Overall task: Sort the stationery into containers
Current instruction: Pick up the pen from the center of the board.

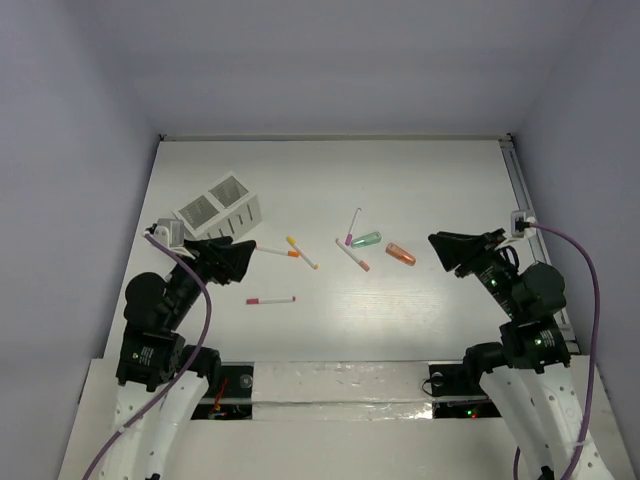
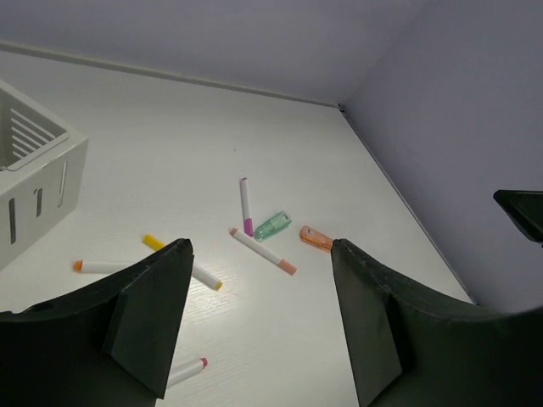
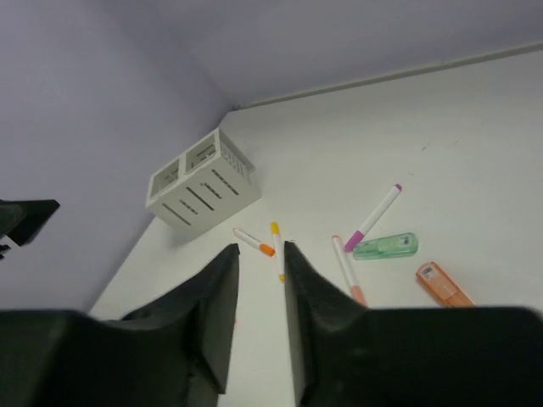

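The white two-compartment box (image 1: 220,208) stands at the left, empty, and also shows in the right wrist view (image 3: 202,180). Thin white pens lie loose on the table: orange-capped (image 1: 278,251), yellow-capped (image 1: 302,252), red-capped (image 1: 271,299), magenta-capped (image 1: 352,227) and salmon-capped (image 1: 352,255). The green capsule (image 1: 367,239) and the orange capsule (image 1: 400,253) lie right of them. My left gripper (image 1: 250,263) hovers wide open and empty above the red-capped pen (image 2: 187,371). My right gripper (image 1: 438,253) hovers right of the orange capsule (image 3: 443,283), its jaws a narrow gap apart and empty.
The white table (image 1: 420,180) is walled by pale purple panels on three sides. A metal rail (image 1: 520,190) runs along the right edge. A taped strip (image 1: 340,385) marks the near edge between the arm bases.
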